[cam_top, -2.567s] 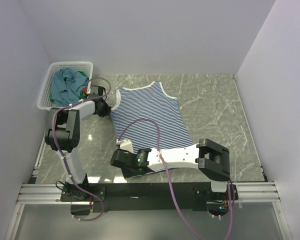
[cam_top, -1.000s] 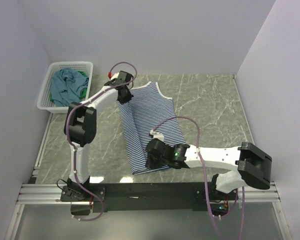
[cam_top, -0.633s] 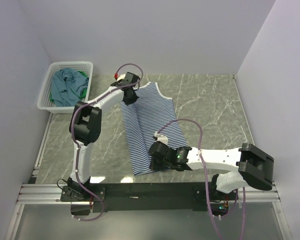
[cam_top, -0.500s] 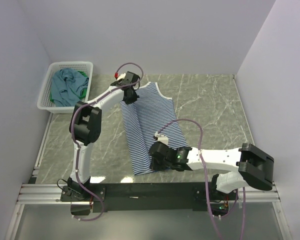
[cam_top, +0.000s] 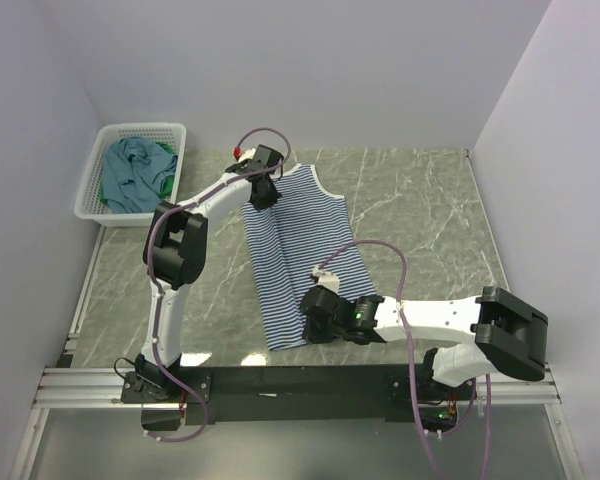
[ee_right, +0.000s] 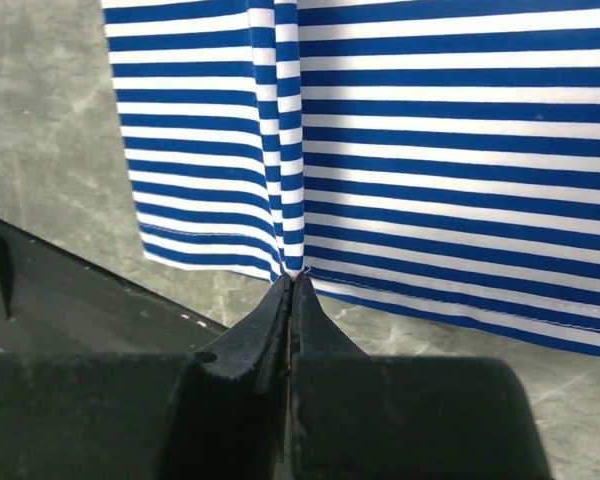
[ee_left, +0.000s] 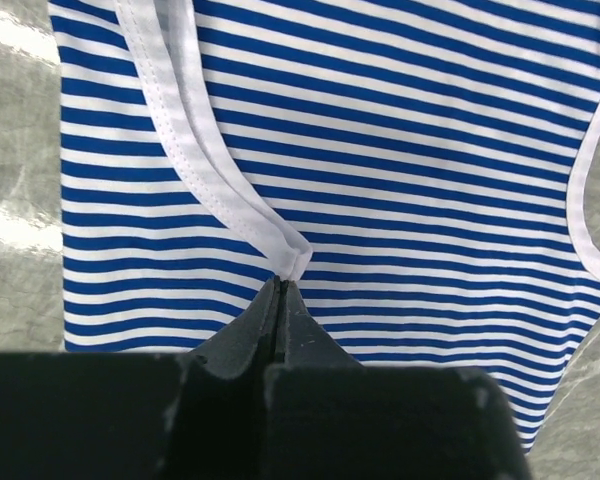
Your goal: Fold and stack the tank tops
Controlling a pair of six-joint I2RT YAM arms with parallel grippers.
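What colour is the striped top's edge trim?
White; the striped top's trim shows best in the left wrist view.

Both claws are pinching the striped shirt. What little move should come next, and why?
Probably open both and lift away. The striped tank top lies flat on the table with one side folded over; the left gripper pinches its white trim and the right gripper its hem, so the fold looks laid.
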